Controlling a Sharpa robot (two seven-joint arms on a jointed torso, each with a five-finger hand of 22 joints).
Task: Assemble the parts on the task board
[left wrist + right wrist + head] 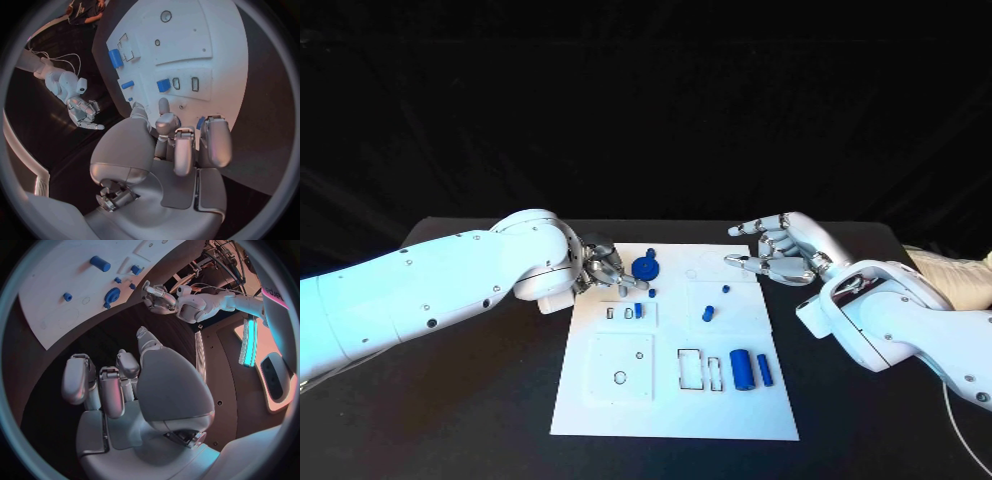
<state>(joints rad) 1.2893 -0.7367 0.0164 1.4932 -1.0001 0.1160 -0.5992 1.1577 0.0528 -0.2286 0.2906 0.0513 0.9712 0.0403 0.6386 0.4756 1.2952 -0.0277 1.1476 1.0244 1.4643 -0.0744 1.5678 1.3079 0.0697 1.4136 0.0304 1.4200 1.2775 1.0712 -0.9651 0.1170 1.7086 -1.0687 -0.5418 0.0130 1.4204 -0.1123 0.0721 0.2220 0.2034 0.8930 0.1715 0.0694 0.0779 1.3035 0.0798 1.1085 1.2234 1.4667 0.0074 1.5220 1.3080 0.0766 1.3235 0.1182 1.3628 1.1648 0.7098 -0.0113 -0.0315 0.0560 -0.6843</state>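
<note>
Head view: left hand (600,270) sat curled, empty, at the board's (678,420) upper-left edge; right hand (783,250) hovered spread, holding nothing, off its upper-right corner.

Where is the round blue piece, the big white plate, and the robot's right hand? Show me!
round blue part (646,267), head view, middle of its disc.
task board (675,410), head view, a bare patch near its front edge.
right hand (780,250), head view, middle of the hand, fingers apart, holding nothing.

One task board (733,420), two hands, and perhaps eight blue parts (743,369), some too small to count surely.
</note>
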